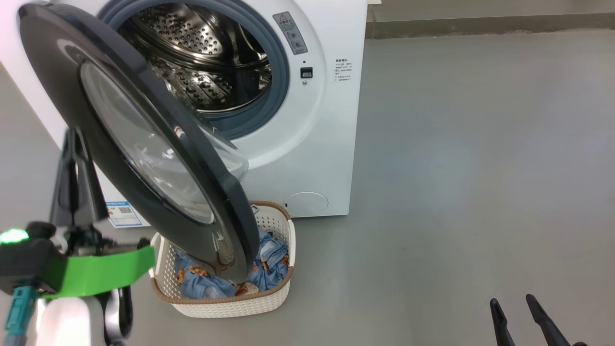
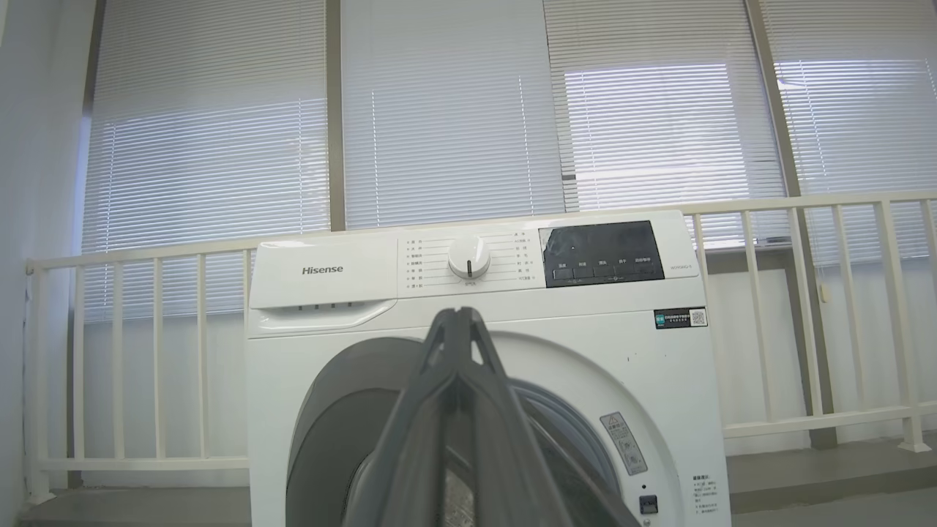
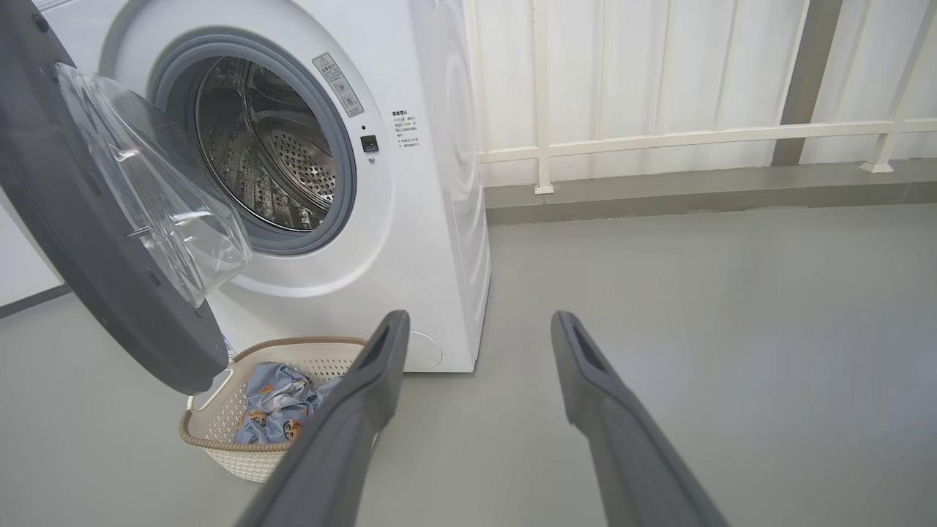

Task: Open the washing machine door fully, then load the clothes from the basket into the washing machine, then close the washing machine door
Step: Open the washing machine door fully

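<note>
Left fingers (image 2: 439,432) pinched shut, right fingers (image 3: 359,410) spread wide, both empty.
Door (image 1: 144,144) beyond them partly open; clothes (image 1: 271,262) lie in basket (image 1: 230,310), unloaded.

At the near left, the left gripper (image 1: 73,144), dark grey and long-fingered, is backed by a bright green band (image 1: 103,271), a black housing (image 1: 24,264) with a lit green lamp (image 1: 13,236), a teal cable (image 1: 19,307) and a glossy white forearm (image 1: 67,322). The right gripper (image 1: 511,302) is formed of two tapered dark fingers.
</note>
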You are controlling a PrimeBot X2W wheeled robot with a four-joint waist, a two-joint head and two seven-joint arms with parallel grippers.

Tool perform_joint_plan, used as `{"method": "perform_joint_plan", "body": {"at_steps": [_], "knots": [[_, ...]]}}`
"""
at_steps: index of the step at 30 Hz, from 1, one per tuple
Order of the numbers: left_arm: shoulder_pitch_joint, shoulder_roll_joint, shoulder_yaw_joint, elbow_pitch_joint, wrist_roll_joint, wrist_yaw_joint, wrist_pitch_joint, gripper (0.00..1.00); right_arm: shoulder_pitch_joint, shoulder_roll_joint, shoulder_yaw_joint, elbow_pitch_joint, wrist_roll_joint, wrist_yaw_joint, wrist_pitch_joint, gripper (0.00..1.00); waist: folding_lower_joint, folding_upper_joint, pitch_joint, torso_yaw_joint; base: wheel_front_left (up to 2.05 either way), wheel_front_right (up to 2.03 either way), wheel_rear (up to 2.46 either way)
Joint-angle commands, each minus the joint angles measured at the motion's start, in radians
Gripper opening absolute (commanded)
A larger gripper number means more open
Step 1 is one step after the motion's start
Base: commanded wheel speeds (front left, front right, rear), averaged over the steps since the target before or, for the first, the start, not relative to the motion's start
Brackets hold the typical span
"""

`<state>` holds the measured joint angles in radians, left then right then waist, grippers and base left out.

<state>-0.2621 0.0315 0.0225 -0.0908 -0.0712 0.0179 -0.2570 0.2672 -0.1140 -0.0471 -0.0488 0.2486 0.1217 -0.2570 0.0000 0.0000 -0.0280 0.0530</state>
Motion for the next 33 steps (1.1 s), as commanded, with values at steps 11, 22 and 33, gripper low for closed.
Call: {"method": "perform_joint_plan", "body": {"at_steps": [11,22,33], "knots": [[-0.091,0.019,-0.3,-0.098,-0.059,-0.025,0.023,0.0,-0.021,-0.015,0.02,-0.019,-0.004,0.009,-0.005,1.0,0.0,0.0,-0.001,-0.022,0.0,0.0,0.0],[-0.097,0.019,-0.543,0.105,-0.253,-0.001,0.205,0.0,-0.024,-0.015,0.02,-0.016,-0.002,0.009,-0.005,1.0,0.0,0.0,0.005,-0.043,0.0,0.0,0.0],[-0.183,0.019,-0.546,0.356,-0.281,0.032,0.222,0.0,-0.032,-0.01,0.015,-0.011,-0.001,0.009,-0.005,1.0,0.0,0.0,0.019,-0.055,0.0,0.0,0.0]]}}
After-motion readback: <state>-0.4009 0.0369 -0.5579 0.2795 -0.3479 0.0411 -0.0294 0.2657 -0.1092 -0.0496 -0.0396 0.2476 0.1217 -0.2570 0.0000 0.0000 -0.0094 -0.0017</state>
